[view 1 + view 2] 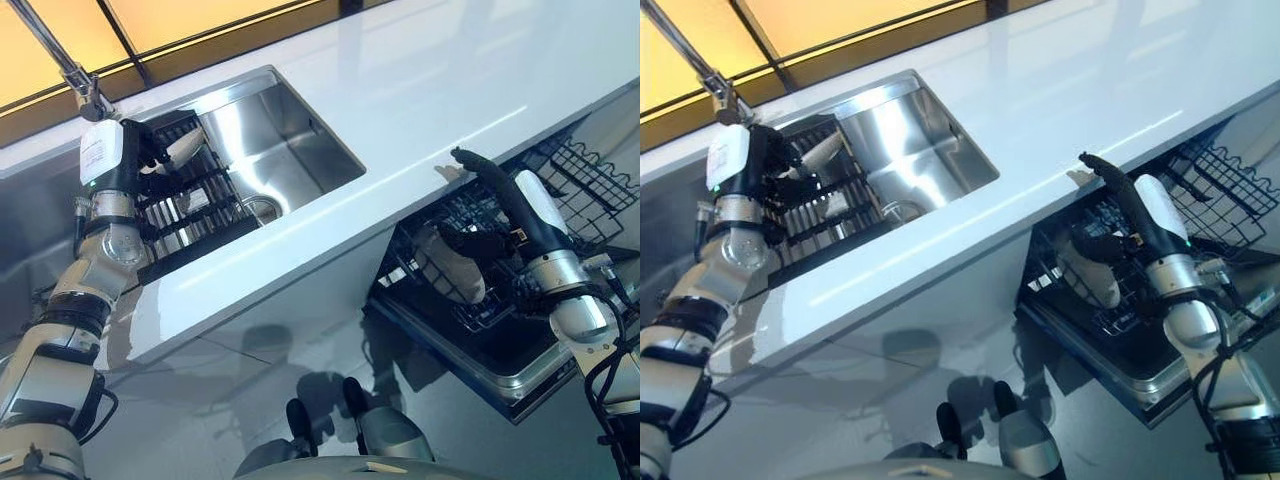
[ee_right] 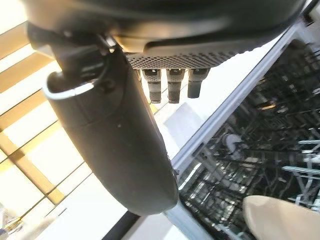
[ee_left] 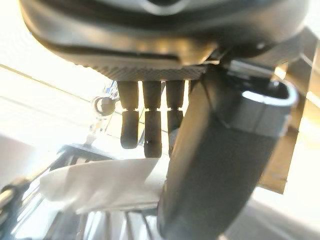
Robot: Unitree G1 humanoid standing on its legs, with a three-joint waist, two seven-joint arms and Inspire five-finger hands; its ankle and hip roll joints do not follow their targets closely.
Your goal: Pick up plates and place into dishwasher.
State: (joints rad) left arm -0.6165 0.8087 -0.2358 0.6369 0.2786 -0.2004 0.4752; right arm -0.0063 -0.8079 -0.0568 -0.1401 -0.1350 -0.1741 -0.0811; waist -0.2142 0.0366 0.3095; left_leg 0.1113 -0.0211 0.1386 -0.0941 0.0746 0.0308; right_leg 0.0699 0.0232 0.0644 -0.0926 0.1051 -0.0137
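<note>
The head views take in the white counter, the steel sink set into it, and the open dishwasher below the counter's edge. The left hand is over a black dish rack in the sink, beside a pale plate. The left wrist view adds what the head views hide: the plate's white rim is right by the fingers; I cannot tell if they touch it.

The right hand reaches up at the counter's lip above the dishwasher's wire basket. In its wrist view the fingers are straight and hold nothing. One beige plate already stands tilted on edge in the lower basket; a corner of it shows in that wrist view.

That makes two plates: one by the left hand, one in the dishwasher.
</note>
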